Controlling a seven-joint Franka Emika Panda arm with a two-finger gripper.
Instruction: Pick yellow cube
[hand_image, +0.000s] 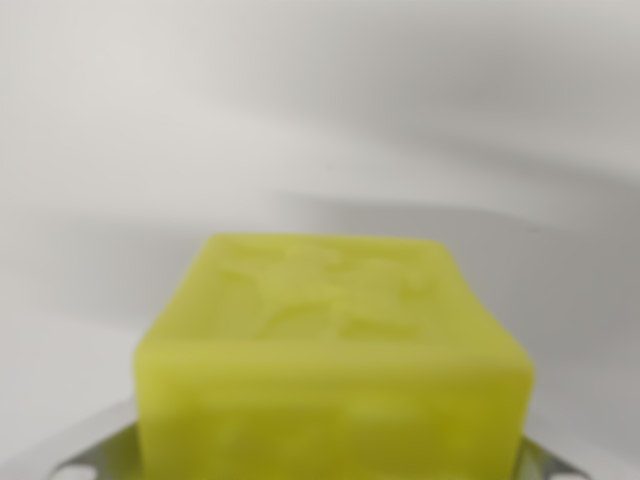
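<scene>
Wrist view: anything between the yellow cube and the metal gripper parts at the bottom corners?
Nothing shows there. In the wrist view the yellow cube fills the span between the metal pieces at the bottom corners, overlapping both; the surface behind is bare.

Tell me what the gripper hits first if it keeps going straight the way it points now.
The pale surface: the yellow cube is already held between the fingers and fills the lower middle of the wrist view, with grey metal gripper parts showing at both bottom corners beside it. Nothing shows ahead but a plain pale surface. Blur makes depth uncertain.
</scene>
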